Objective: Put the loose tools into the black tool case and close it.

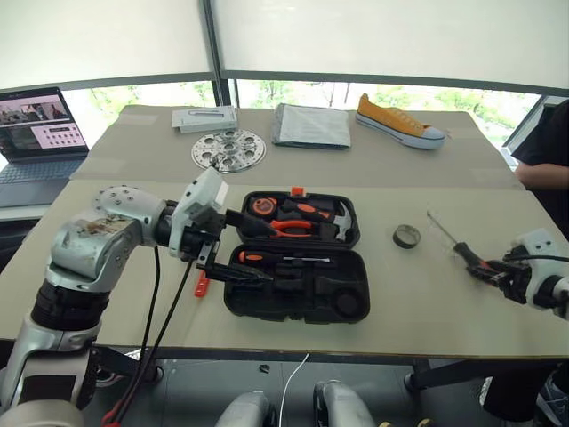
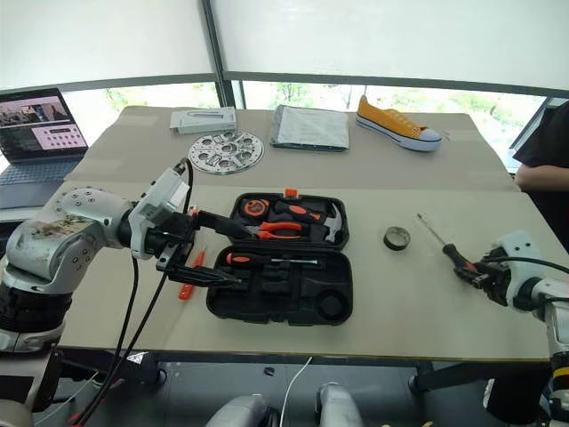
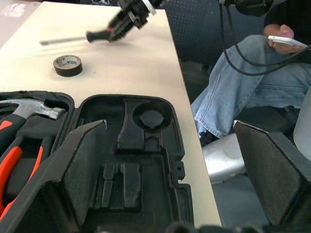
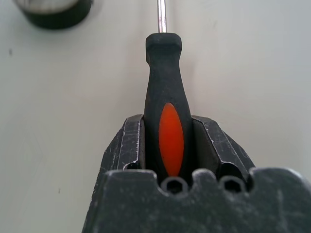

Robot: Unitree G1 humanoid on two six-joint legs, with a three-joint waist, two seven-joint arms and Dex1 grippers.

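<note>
Gripping the handle of a long screwdriver (image 4: 165, 116) between its two fingers, the right gripper (image 1: 498, 271) sits at the right edge of the frame, the shaft lying on the table (image 1: 427, 302) toward the tape roll (image 1: 406, 236). The black tool case (image 1: 307, 294) lies open at the centre, pliers (image 1: 289, 227) and a hammer (image 1: 342, 222) in its far half and a second screwdriver (image 1: 280, 259) in the near half. The left gripper (image 1: 236, 249) hovers over the case's left side, fingers wide apart and empty. A small orange tester (image 2: 190, 274) lies just left of the case.
</note>
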